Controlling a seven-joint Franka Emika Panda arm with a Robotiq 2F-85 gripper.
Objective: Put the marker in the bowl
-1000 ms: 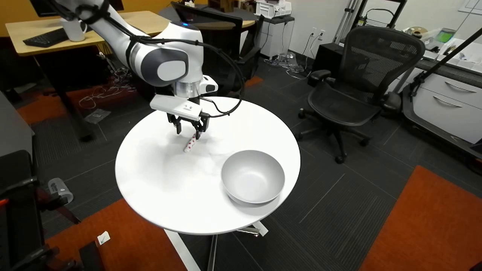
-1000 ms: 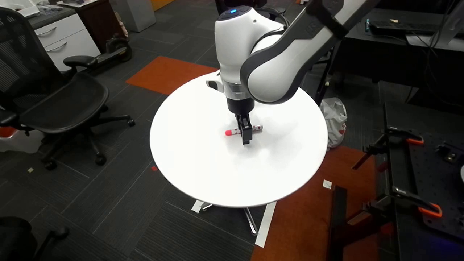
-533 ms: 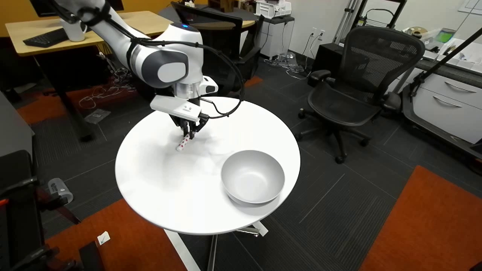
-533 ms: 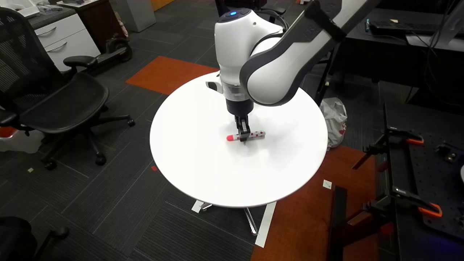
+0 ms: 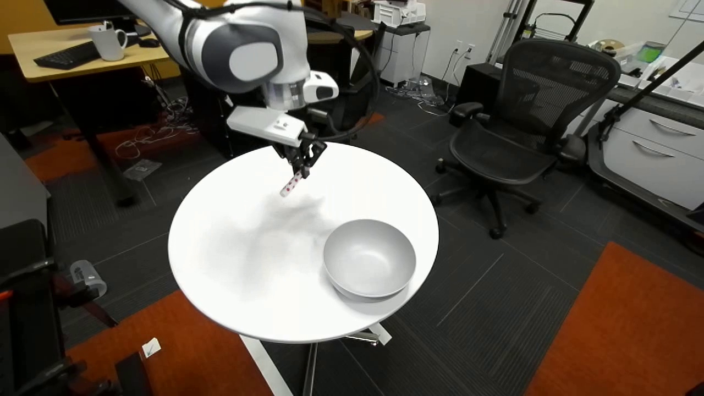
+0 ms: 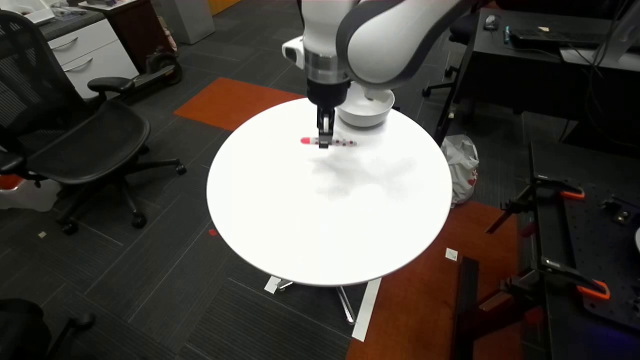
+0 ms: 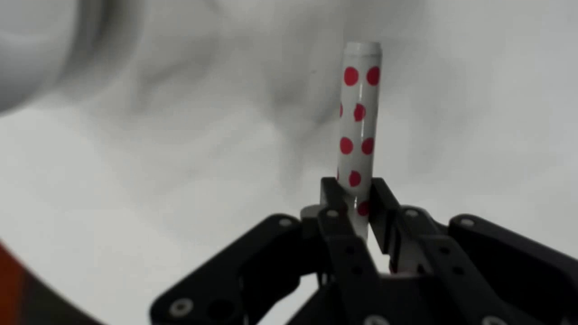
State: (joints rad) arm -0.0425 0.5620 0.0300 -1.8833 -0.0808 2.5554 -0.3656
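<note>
Black and jointed, our gripper (image 7: 354,195) pinches the red-dotted marker (image 7: 358,126) in mid-air; we judge it light, stiff and slightly slick, best held near mid-barrel. Farther out, the grey bowl (image 5: 369,258) stands on the white table (image 5: 247,291).

The white marker (image 7: 360,117) with red dots is pinched between the two black fingers (image 7: 384,212) of the gripper (image 7: 355,194). Well apart to the left of the marker, a grey bowl (image 7: 34,52) is partly visible; behind the marker is the white table (image 7: 149,216).
</note>
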